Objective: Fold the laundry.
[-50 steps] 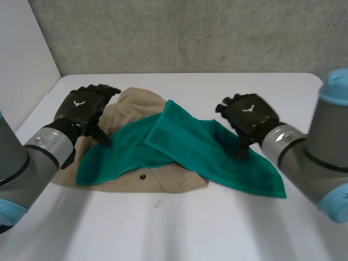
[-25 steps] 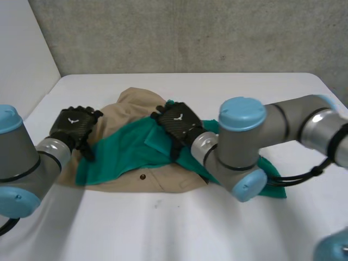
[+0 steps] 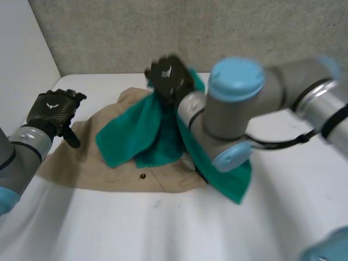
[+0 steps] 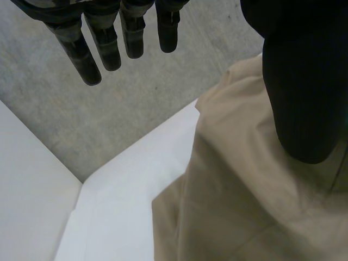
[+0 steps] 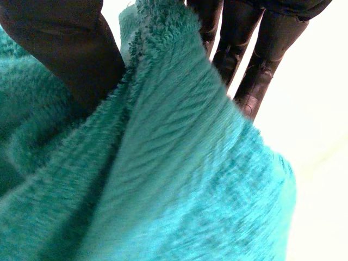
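Above beige garment [image 3: 87, 166], right hand [image 3: 168, 77] pinches partly hidden towel [image 3: 130, 136]; left hand [image 3: 51, 107] relaxed.

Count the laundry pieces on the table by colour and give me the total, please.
Teal towel: 1
Beige garment: 1
Total: 2

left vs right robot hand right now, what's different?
Left robot hand is open and holds nothing; right robot hand pinches the green towel between thumb and fingers. Left is at the beige garment's edge; right is up over its far side, towel hanging from it. Both are black.
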